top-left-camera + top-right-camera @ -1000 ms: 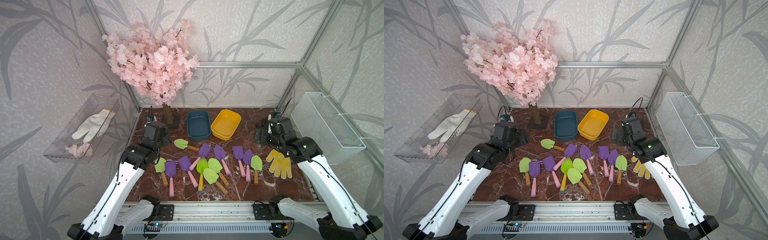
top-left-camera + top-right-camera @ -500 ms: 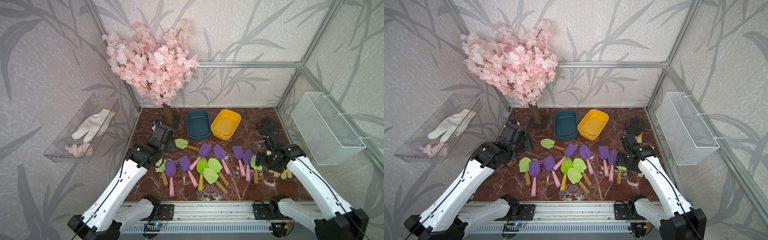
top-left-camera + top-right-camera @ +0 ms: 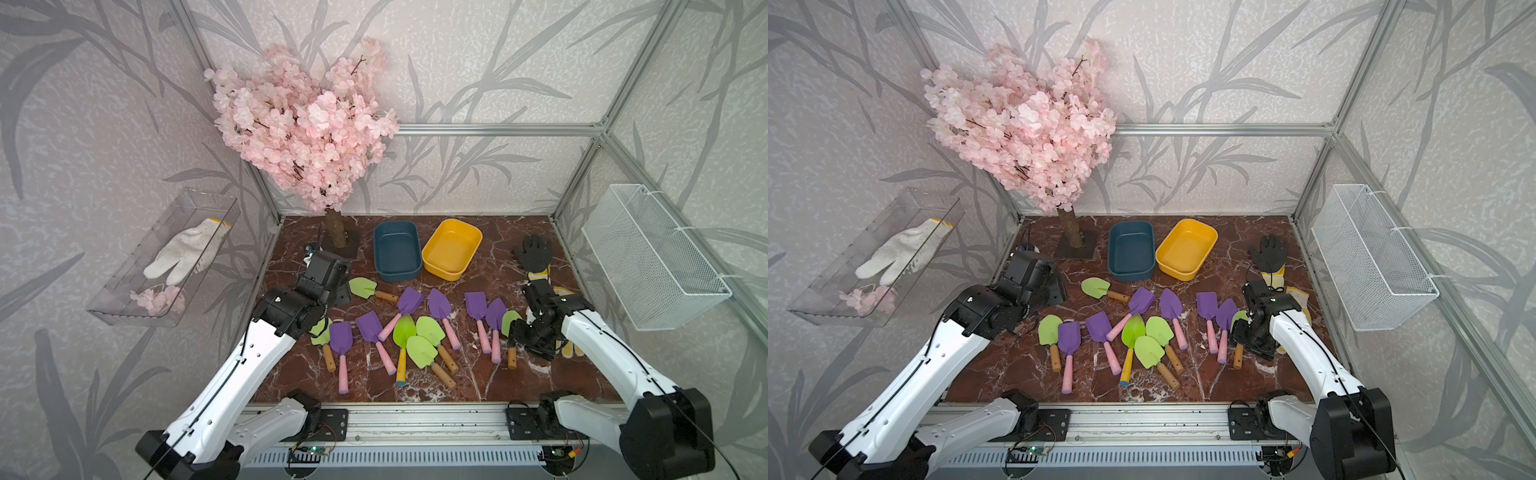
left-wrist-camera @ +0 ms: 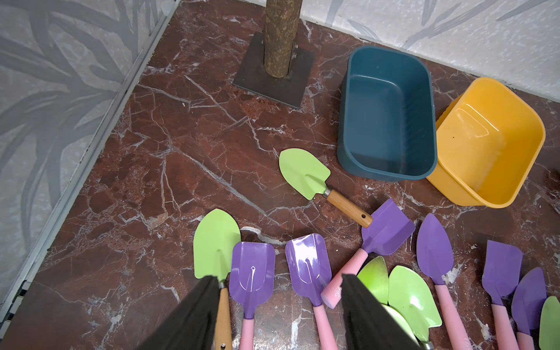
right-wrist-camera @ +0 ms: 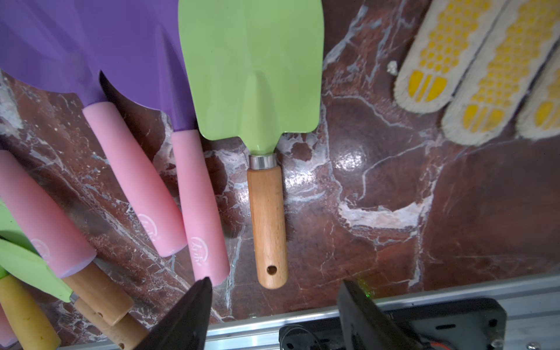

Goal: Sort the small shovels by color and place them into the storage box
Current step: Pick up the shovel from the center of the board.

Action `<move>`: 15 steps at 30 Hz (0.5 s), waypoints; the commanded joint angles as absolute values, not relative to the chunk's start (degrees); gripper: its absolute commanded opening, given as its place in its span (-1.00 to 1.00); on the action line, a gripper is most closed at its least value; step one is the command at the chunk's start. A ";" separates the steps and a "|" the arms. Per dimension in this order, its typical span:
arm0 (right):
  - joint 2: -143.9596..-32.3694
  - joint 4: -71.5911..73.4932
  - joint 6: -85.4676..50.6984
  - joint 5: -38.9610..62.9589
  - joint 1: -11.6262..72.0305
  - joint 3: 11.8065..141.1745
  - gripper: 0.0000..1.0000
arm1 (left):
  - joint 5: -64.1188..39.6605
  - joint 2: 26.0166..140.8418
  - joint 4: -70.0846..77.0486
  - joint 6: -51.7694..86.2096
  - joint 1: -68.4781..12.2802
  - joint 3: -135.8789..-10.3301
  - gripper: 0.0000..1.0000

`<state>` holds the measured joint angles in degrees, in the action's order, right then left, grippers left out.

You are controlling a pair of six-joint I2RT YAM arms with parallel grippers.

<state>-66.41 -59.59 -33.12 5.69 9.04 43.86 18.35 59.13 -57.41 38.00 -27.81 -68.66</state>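
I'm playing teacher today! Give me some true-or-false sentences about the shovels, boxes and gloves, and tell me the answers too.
1. The blue box is empty. True.
2. The yellow box holds a green shovel. False: it is empty too.
3. The right gripper grips a purple shovel. False: it is open, at the end of a green shovel's wooden handle.
4. A white glove lies in the clear wall tray. True.
5. There is a yellow-handled shovel. True.

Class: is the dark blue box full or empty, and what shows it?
Empty. In the left wrist view the blue box shows only its bare floor; nothing lies inside.
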 commanded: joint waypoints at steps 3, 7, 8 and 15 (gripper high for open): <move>-68.15 -57.65 -33.65 6.70 8.18 42.40 -0.05 | 16.59 58.97 -56.49 38.70 -28.07 -66.75 0.34; -69.45 -56.39 -34.01 6.33 7.66 41.67 -0.09 | 16.64 59.49 -56.64 38.14 -28.12 -67.15 0.34; -69.90 -56.10 -34.01 6.33 7.50 41.58 -0.08 | 16.63 59.55 -56.71 38.09 -28.11 -67.24 0.34; -71.56 -55.24 -33.84 5.90 7.29 41.08 -0.02 | 16.71 60.33 -56.35 37.68 -28.08 -67.49 0.35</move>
